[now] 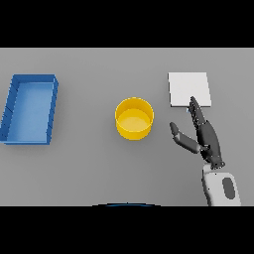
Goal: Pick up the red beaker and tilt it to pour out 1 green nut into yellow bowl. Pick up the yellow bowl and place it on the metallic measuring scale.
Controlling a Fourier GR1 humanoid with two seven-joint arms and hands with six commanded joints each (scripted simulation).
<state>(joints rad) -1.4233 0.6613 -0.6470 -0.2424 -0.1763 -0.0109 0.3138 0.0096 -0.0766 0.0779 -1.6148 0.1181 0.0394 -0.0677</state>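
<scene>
Bowl: yellow bowl stands upright near the middle of the grey table, apart from everything else; its inside looks bare, though a small nut would be hard to make out.
Scale: pale square plate of the measuring scale lies to the right of the bowl and a little farther back.
Right hand: right hand hangs between bowl and scale, fingers straight, thumb spread toward the bowl, grasping nothing; fingertips overlap the scale's near edge.
Tray: blue tray sits far left.
</scene>
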